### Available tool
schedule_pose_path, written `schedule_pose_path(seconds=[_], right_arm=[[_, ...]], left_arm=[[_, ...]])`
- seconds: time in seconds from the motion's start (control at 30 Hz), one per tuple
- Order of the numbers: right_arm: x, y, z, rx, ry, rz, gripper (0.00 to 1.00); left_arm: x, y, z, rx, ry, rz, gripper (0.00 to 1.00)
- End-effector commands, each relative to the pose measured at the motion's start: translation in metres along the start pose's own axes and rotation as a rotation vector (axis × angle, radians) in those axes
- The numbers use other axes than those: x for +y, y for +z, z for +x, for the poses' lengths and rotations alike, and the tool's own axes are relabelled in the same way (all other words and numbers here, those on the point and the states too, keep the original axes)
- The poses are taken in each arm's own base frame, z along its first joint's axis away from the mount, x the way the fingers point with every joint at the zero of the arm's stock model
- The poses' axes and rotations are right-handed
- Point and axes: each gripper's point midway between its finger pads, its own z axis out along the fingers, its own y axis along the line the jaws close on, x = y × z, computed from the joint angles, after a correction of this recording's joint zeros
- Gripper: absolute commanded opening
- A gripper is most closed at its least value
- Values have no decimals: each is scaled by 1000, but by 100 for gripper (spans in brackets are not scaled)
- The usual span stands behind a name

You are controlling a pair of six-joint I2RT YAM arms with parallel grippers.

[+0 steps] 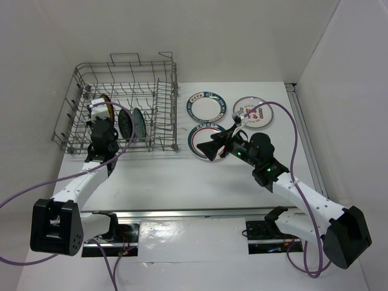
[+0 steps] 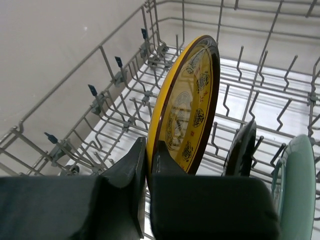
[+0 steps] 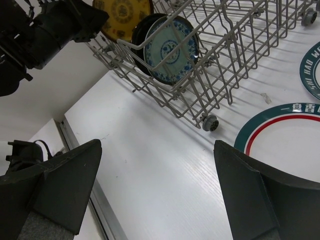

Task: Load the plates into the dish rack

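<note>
The grey wire dish rack (image 1: 162,91) stands at the back left. My left gripper (image 1: 100,119) reaches into it, shut on the edge of the yellow plate (image 2: 187,107), which stands on edge between the tines. A black plate (image 2: 242,150) and a pale teal plate (image 2: 297,175) stand upright to its right. My right gripper (image 1: 210,147) is open and empty, well above the table by the left edge of a green-rimmed plate with a red ring (image 1: 199,134). Another green-rimmed plate (image 1: 206,108) and a white plate with red marks (image 1: 251,112) lie flat behind it.
White walls close in the table at the back and both sides. A metal rail (image 1: 194,213) runs along the near edge. Purple cables (image 1: 291,145) loop from both arms. In the right wrist view the rack's wheeled corner (image 3: 210,121) stands close to the near plate (image 3: 285,135).
</note>
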Motion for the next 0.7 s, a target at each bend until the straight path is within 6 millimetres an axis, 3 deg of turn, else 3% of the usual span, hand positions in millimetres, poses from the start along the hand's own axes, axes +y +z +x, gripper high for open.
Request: schedule_pose_path(seconds=[0.0,0.1,0.17,0.5,0.63,0.67], right_arm=[[7,1,-13,-49,-22,-35,100],[7,1,-13,-49,-22,-35,100],[7,1,-13,-49,-22,-35,100],[5,-2,-12,-49,-23,-35,100],[5,-2,-12,-49,-23,-35,100],[3,-2,-8,-41,-19,-32,100]], left_arm=[[15,-3,-42,-129,-82,-39,0],[20,-8,-55,-164,-77,-44,0],[21,-9,-53,-175,-67,-46,0],[12,1,-13,-92,-33,-71,0],[15,1,-16,-105,-45,-87,0],[14,1,-9,-91,-34,-86,0]])
